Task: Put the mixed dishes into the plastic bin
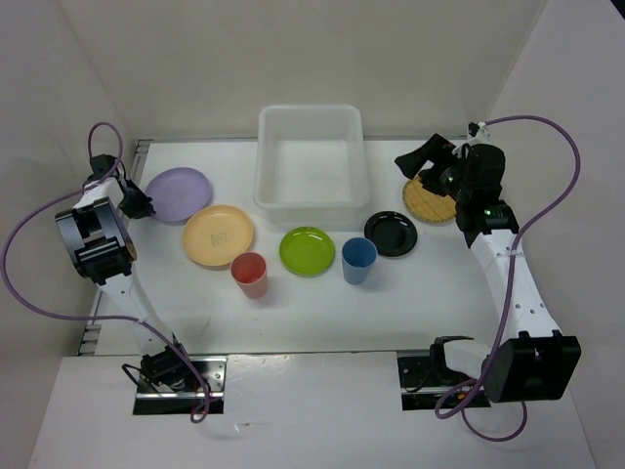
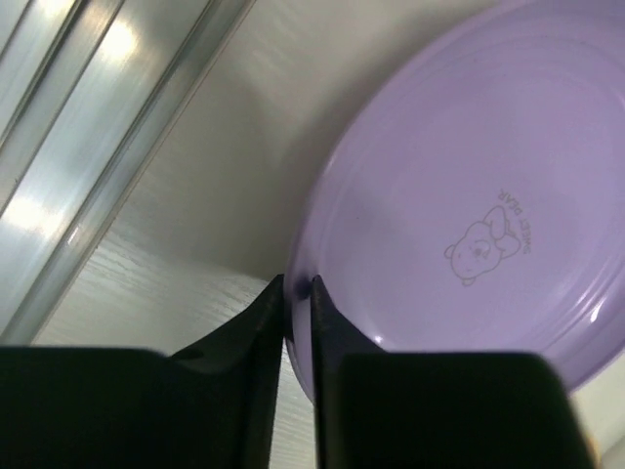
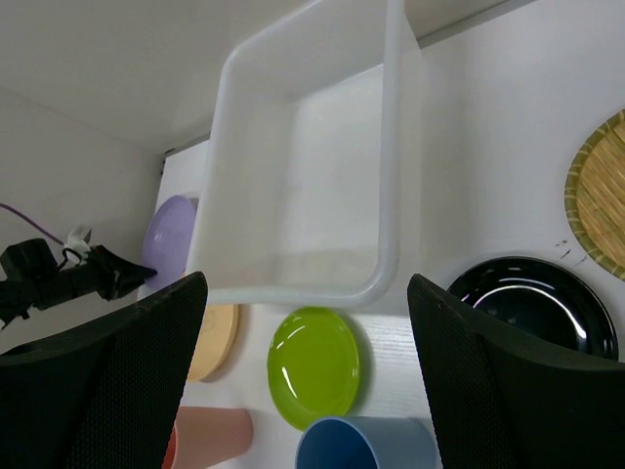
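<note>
Closest to my left wrist camera, the left gripper (image 2: 298, 289) has its two black fingers pinched on the rim of the lavender plate (image 2: 469, 195), with the edge caught in the narrow slot between them. That plate lies at the far left of the counter (image 1: 322, 318), near a metal rail (image 2: 88, 147) that runs along the counter's edge. Just right of it and a little nearer to me lies the peach plate (image 1: 218, 235), close beside it. Then come the green plate (image 1: 307, 250) and the black plate (image 1: 392, 234), in a loose row in front of the bin (image 1: 264, 166). The red cup (image 1: 250, 274) stands upright just in front of the gap between the peach and green plates. The blue cup (image 1: 358, 260) stands upright between the green and black ones. Behind the black plate on the right lies the woven disc (image 1: 430, 203), partly covered by my right arm. The bin sits open side up at the back middle of the counter. The right gripper (image 1: 405, 161) hangs above the disc's far edge, fingers spread wide with nothing between them, and its wrist view looks toward the bin's near corner.
</note>
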`<action>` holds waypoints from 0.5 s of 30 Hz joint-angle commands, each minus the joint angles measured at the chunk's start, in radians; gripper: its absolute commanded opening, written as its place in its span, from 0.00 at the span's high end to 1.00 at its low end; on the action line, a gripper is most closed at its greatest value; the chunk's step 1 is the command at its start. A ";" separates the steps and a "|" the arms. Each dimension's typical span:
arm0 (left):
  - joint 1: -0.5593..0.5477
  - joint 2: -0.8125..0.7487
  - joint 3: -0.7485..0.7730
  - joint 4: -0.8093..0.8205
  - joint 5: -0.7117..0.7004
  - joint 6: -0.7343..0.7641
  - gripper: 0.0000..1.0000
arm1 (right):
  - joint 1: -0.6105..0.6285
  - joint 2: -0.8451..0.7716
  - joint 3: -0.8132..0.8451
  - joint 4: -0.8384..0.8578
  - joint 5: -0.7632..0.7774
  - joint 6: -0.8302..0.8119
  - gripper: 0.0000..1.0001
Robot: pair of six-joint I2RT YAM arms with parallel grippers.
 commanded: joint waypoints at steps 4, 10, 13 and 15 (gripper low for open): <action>-0.004 0.003 0.031 -0.014 -0.025 0.075 1.00 | 0.006 -0.030 0.061 -0.045 0.027 -0.028 0.12; -0.004 -0.112 0.020 -0.004 0.011 0.063 1.00 | 0.006 -0.040 0.070 -0.045 0.027 -0.028 0.12; -0.004 -0.221 0.008 0.031 0.033 0.022 1.00 | 0.006 -0.049 0.070 -0.045 0.036 -0.019 0.12; -0.004 -0.289 0.008 0.043 0.068 0.003 1.00 | 0.006 -0.049 0.061 -0.045 0.036 -0.019 0.12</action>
